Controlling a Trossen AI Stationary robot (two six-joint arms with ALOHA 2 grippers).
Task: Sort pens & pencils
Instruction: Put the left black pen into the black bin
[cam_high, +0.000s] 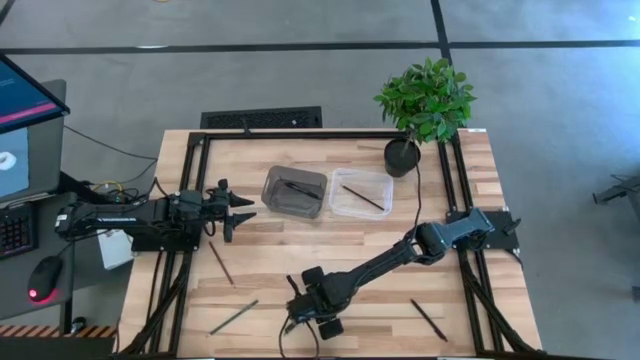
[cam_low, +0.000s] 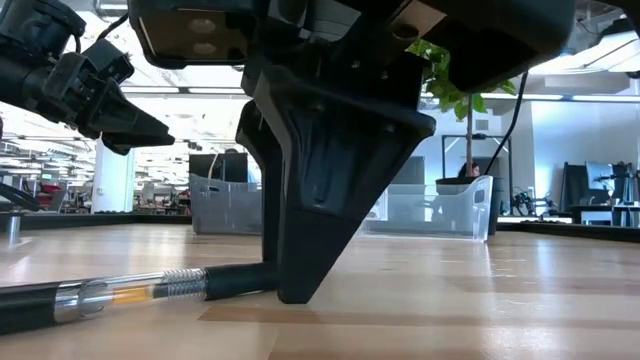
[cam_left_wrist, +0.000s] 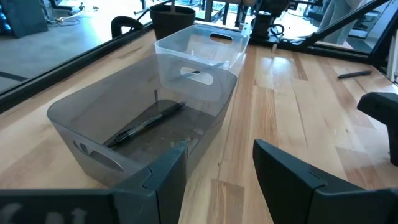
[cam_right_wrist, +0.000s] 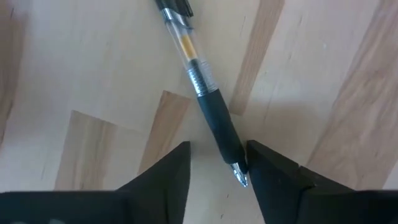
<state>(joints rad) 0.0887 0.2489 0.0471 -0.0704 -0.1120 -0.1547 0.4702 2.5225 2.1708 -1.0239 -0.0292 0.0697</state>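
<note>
Right tool (cam_right_wrist: 214, 168) is down at the table's front edge w/ its two dark fingers parted, straddling the tip end of a black pen with a clear barrel and ribbed silver collar (cam_right_wrist: 205, 93); one finger looks to touch the grip, but nothing is gripped yet, and the pen lies flat on the wood. Left tool (cam_left_wrist: 214, 171) hovers w/ fingers apart and empty, near the grey translucent plastic bin (cam_left_wrist: 68, 115), which holds one dark pen (cam_left_wrist: 146, 123). Just beside it, the clear plastic bin (cam_high: 345, 205) holds one thin dark stick (cam_high: 364, 197), prob. a pencil. So progress looks early: approx. one item sorted per bin. Left out on the table: the pen under the right tool, a thin brownish pencil (cam_high: 221, 262) toward the left, a greyish stick (cam_high: 233, 317) at front left, and a dark stick (cam_high: 428, 319) at front right. Surface is a pale butcher-block wooden table (cam_high: 300, 240) in a black metal frame, w/ a small potted green plant (cam_high: 425, 100) at the far right. Room: grey floor, a monitor and red-lit mouse off to the left, open workshop beyond.
</note>
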